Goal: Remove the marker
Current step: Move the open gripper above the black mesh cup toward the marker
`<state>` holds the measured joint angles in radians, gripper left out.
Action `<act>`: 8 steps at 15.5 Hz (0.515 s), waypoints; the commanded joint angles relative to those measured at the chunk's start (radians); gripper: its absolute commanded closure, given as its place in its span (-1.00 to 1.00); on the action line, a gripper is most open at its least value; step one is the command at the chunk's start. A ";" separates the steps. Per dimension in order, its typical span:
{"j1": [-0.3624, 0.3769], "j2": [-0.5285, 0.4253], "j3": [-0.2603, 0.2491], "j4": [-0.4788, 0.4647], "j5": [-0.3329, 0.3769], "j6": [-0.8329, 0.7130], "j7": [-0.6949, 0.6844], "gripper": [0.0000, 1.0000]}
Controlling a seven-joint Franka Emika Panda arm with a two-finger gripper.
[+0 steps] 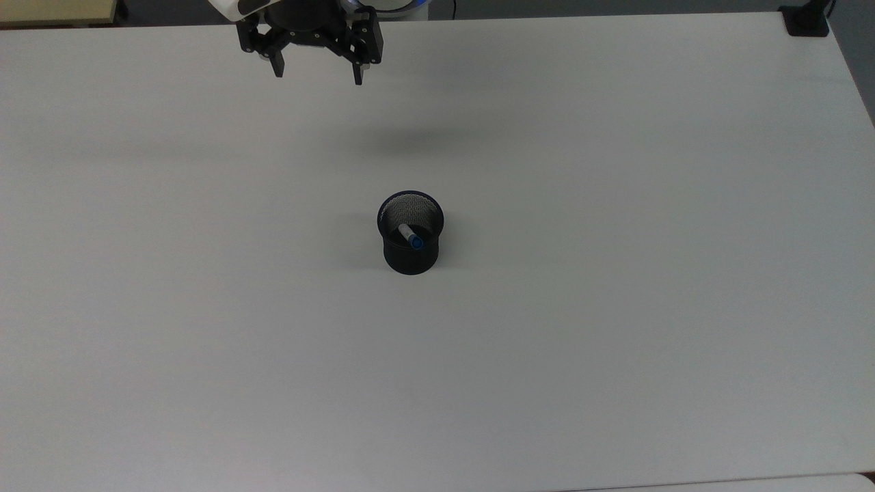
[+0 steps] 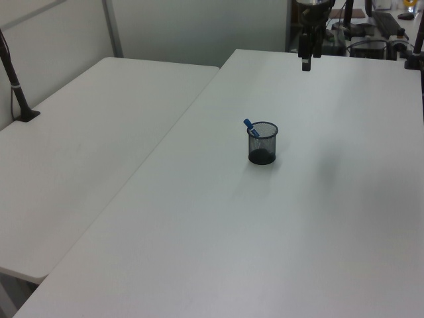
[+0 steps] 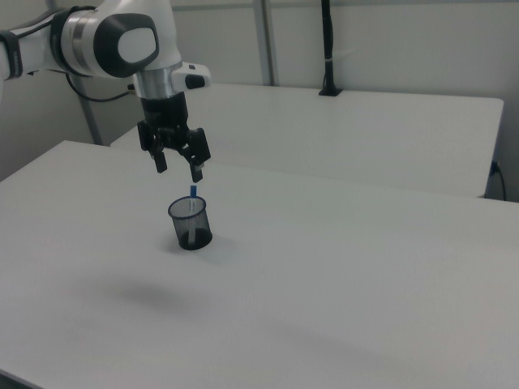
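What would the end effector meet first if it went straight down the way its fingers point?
Probably bare white table: the open end effector hangs away from the black mesh cup holding the blue-capped white marker, though depth is uncertain.

place: we read this as a robotics lab or office-type test room
main table (image 1: 615, 273): our landmark; large plain white top, bare like a test bench
arm (image 3: 105, 40): white Franka arm hanging over the main table
second table (image 2: 79, 152): same white type, butted right beside the main table
partitions (image 3: 389, 40): pale panels with metal posts behind the second table
black pole (image 3: 327, 49): clamped at the second table's far edge, cable strapped to it, looks like a camera mount
clutter (image 2: 377, 33): dark equipment and cables past the main table's far end, too small for us to identify
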<state>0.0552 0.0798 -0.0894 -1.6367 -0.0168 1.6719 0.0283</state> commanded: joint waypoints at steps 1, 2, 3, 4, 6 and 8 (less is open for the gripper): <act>0.005 0.012 -0.001 0.018 0.005 0.011 0.005 -1.00; 0.003 0.024 -0.001 0.020 0.014 0.026 0.007 -1.00; 0.003 0.035 -0.001 0.020 0.018 0.047 0.016 -1.00; 0.005 0.041 -0.001 0.020 0.020 0.070 0.019 -1.00; 0.009 0.060 0.000 0.020 0.020 0.107 0.019 -1.00; 0.011 0.115 0.000 0.044 0.021 0.156 0.019 -1.00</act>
<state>0.0573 0.1270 -0.0882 -1.6318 -0.0140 1.7651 0.0283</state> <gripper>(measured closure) 0.000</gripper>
